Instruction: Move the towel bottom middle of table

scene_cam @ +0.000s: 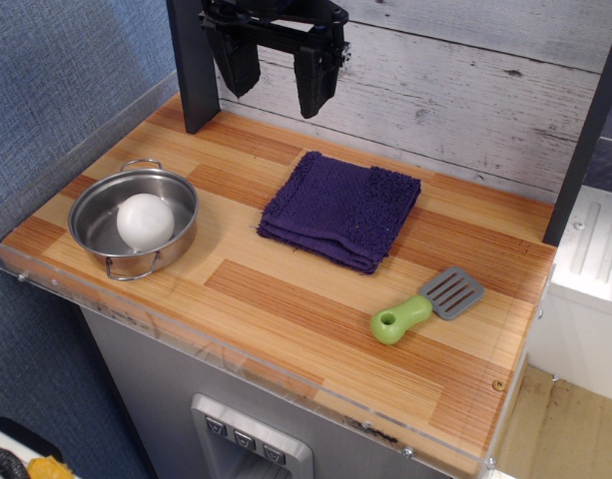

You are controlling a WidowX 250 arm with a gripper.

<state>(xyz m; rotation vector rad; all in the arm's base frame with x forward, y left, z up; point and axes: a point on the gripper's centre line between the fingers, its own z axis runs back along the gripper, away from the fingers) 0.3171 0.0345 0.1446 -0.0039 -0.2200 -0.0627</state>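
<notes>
The dark purple folded towel (341,211) lies flat on the wooden table (286,299), toward the back and a little right of centre. My black gripper (278,80) hangs at the top of the view, above the table's back edge and up-left of the towel. Its two fingers (315,80) are spread apart with nothing between them. It is well clear of the towel.
A steel pot (134,222) with a white ball (145,221) in it sits at the left. A spatula (427,305) with a green handle and grey blade lies right of the towel. A dark post (193,65) stands at the back left. A clear acrylic rim (236,371) runs along the front edge.
</notes>
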